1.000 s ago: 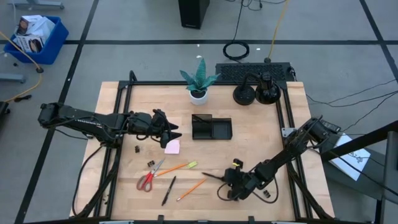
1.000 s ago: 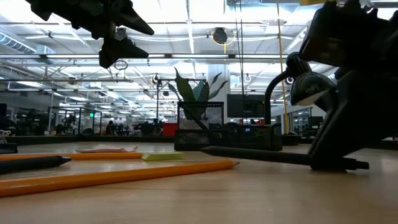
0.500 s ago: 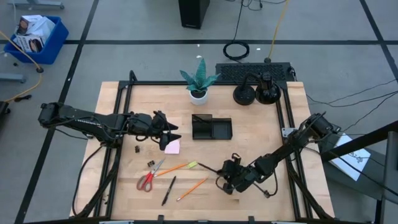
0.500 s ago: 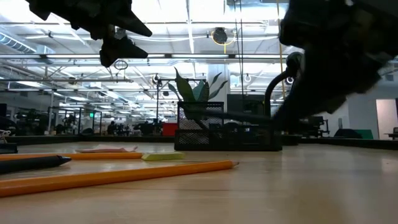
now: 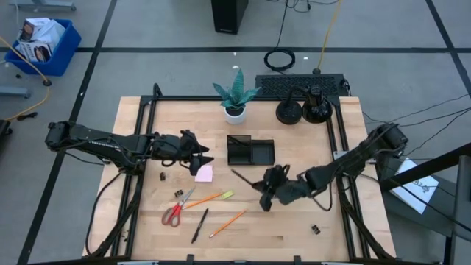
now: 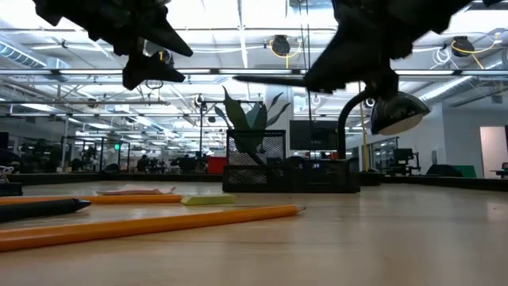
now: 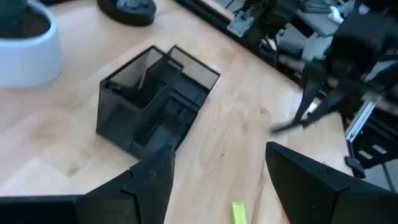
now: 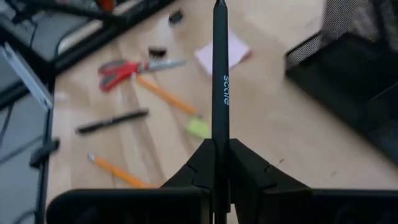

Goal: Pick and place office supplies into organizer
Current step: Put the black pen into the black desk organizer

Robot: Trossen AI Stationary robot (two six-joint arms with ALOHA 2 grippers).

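The desk [image 5: 140, 118] is carrying everything, a pale wooden top framed by black rails. The right arm is reaching in from the desk's right edge, and the right gripper [image 5: 270, 185] is hanging above the boards just in front of the organizer [image 5: 250, 152], its fingers [image 8: 249, 168] closing tightly on a black pen [image 8: 219, 81] that is sticking straight out ahead of them; in the low view that pen [image 6: 270, 79] is lying level in the air, well above the desk. The left arm is stretching in from the left, and the left gripper [image 5: 202, 156] is hovering beside the pink sticky-note pad [image 5: 204, 173], its fingers [image 7: 152, 177] standing spread apart and holding nothing. The organizer is sitting near the middle of the desk, in front of the potted plant [image 5: 235, 94]. The red-handled scissors [image 5: 176, 210] are lying toward the front left, with a second black pen [image 5: 199, 225] just beside them. Two orange pencils [image 5: 227, 223] are lying near them, one ending at the yellow-green eraser [image 5: 227, 195]. Tiny binder clips [image 5: 179, 193] are scattered around the scissors.
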